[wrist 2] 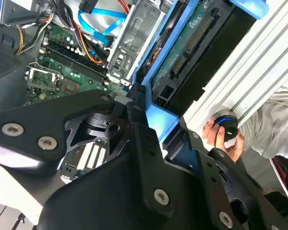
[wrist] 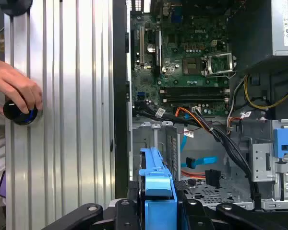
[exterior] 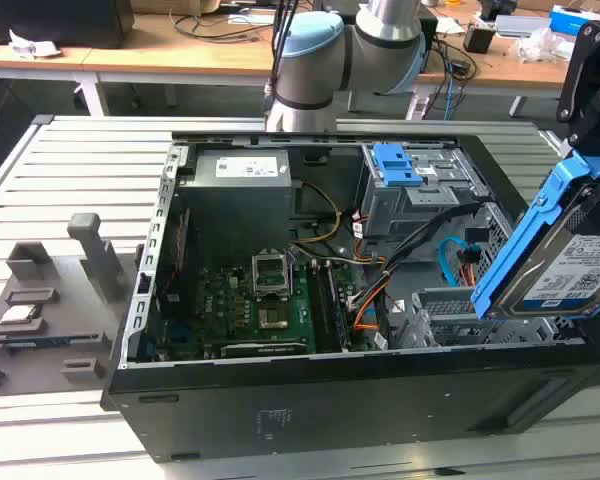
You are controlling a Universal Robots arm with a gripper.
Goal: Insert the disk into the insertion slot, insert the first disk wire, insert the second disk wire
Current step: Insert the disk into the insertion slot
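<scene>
The disk (exterior: 570, 270), a grey hard drive with a white label in a bright blue caddy, hangs tilted above the open computer case (exterior: 330, 400) at the exterior view's right. My gripper (exterior: 592, 165) is shut on the caddy's upper end. In the first wrist view the caddy's blue edge (wrist: 157, 184) sits between my gripper's (wrist: 158, 208) black fingers, directly over the insertion slot (wrist: 153, 143), a low silver bay with a perforated floor. The second wrist view shows the disk's green circuit board (wrist 2: 192, 43). A blue flat wire (wrist: 199, 162) and black wires lie loose beside the slot (exterior: 450, 310).
A taller grey cage with a blue latch (exterior: 400, 165) stands behind the slot. The motherboard (exterior: 265, 310) and power supply (exterior: 245, 170) fill the case's other half. A person's hand (wrist: 17, 91) holds a black knob (wrist: 19, 112) on the ribbed table. Grey fixtures (exterior: 40, 300) sit at the exterior view's left.
</scene>
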